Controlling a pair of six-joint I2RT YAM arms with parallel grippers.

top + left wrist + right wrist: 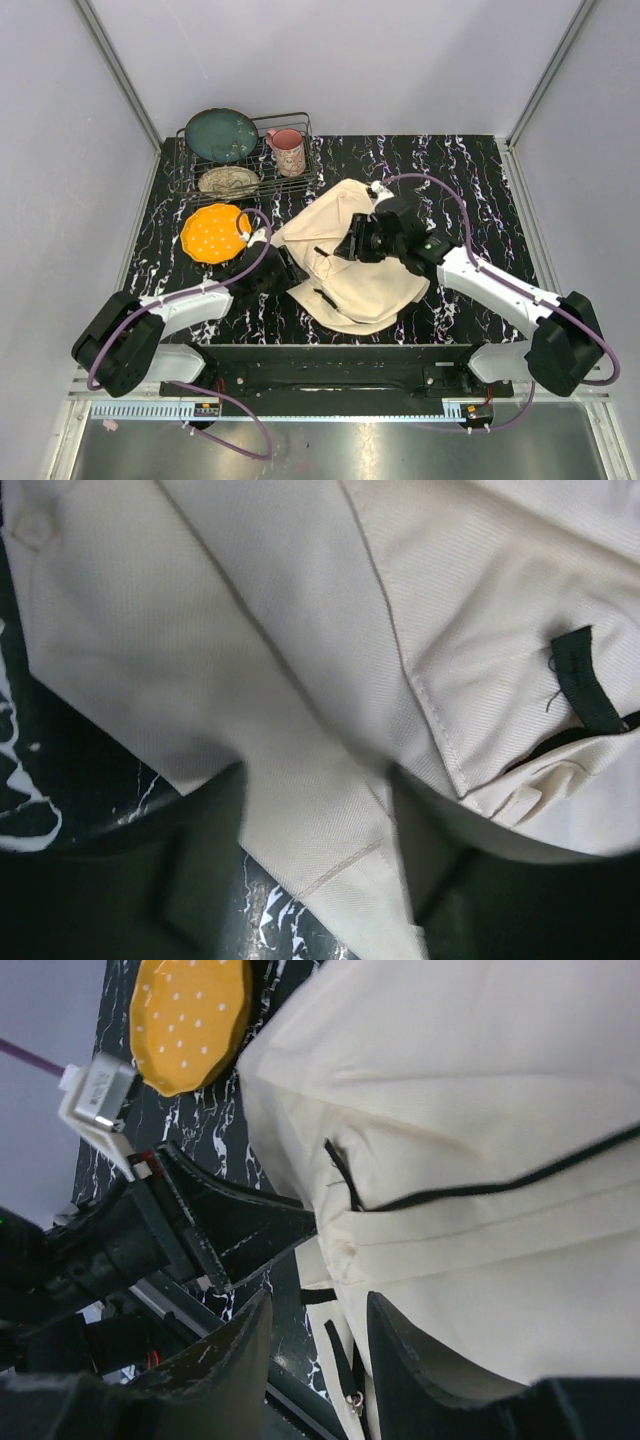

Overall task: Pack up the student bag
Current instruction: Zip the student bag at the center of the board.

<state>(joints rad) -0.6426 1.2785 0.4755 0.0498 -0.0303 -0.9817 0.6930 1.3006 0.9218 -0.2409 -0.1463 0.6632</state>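
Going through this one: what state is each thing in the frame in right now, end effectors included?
Bag: lying flat on the table.
Left end effector: open, bag fabric between its fingers.
Right end effector: open above the bag's edge, holding nothing.
Orange plate: flat on the table, empty.
Green plate: resting in the rack.
Mug: upright in the rack.
Patterned dish: lying in the rack.

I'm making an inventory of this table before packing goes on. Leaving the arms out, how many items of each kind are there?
bag: 1
plates: 3 (orange dotted, teal, speckled beige)
mug: 1
wire rack: 1
Total: 6
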